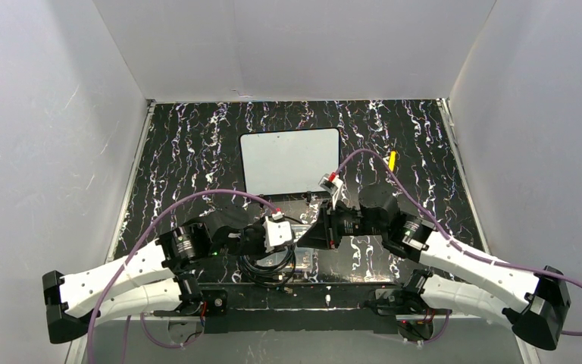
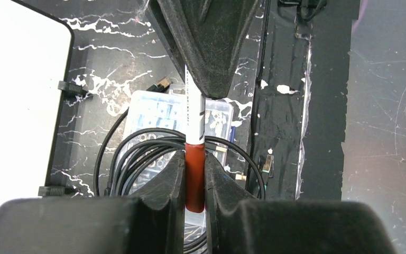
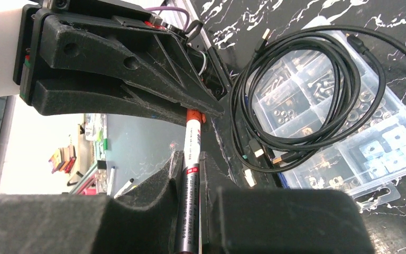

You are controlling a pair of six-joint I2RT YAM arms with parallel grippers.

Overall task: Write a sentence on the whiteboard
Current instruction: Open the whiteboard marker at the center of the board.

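Black with white veining, the worktop (image 1: 189, 152) carries a small rectangular whiteboard (image 1: 290, 161) with a thin black rim and rounded corners. The board lies flat around the middle, nearer the far edge than the near one, and its face is plain white in the top view, with the sentence not yet written on it. In the left wrist view two small black feet stick out from its rim.

Both arms reach in to meet just beyond the near edge of the whiteboard, above a clear plastic compartment box (image 3: 380, 153) of small metal parts. The box sits at the middle of the worktop's near edge, with a coiled black cable (image 2: 142, 145) lying on its lid.

A slim marker pen (image 3: 193, 137) with a white printed barrel spans the two hands. The left hand (image 2: 194, 164) is clamped on the pen's dark red cap (image 2: 194, 174), one finger pressed against each side. The right hand (image 3: 189, 159) is closed on the barrel, its fingers touching both sides, and the two hands' tips are almost nose to nose. The cap is seated on the pen.

A small yellow object (image 1: 392, 160) lies on the worktop just beside the right edge of the whiteboard; it is too small to identify.
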